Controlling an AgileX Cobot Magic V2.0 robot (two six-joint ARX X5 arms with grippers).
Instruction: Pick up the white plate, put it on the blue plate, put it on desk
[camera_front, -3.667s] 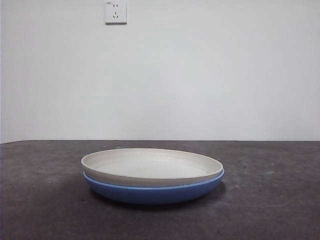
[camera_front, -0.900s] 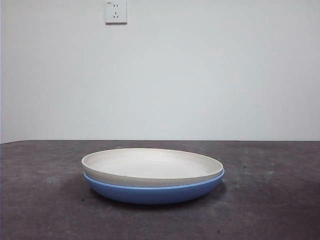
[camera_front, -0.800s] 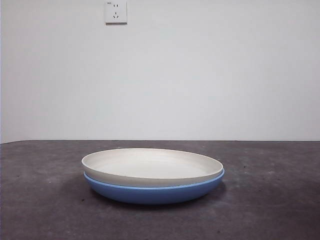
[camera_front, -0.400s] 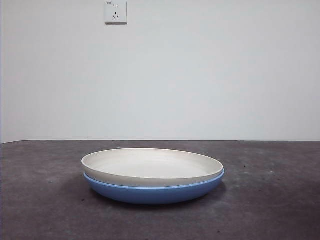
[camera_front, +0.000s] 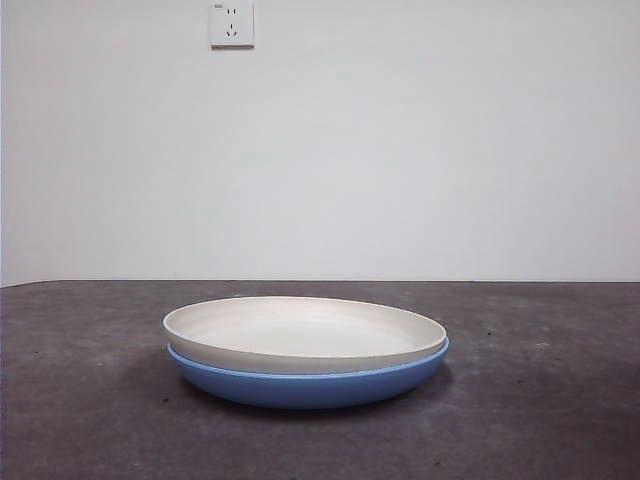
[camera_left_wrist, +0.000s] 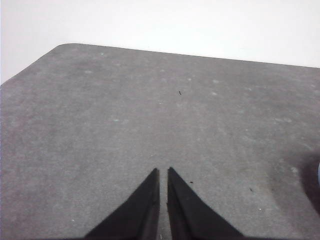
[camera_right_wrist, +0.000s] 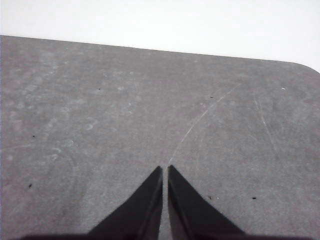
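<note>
The white plate (camera_front: 300, 330) rests inside the blue plate (camera_front: 310, 385), the two stacked at the middle of the desk (camera_front: 540, 400) in the front view. Neither arm appears in that view. My left gripper (camera_left_wrist: 162, 172) is shut over bare desk (camera_left_wrist: 125, 115), holding nothing. A sliver of blue shows at the edge of the left wrist view, too small to identify. My right gripper (camera_right_wrist: 165, 169) is also shut and empty, over bare desk (camera_right_wrist: 125, 115), with no plate in its view.
A white wall with a power socket (camera_front: 231, 24) stands behind the desk. The desk's rounded far corners show in both wrist views. Open tabletop lies on both sides of the stacked plates.
</note>
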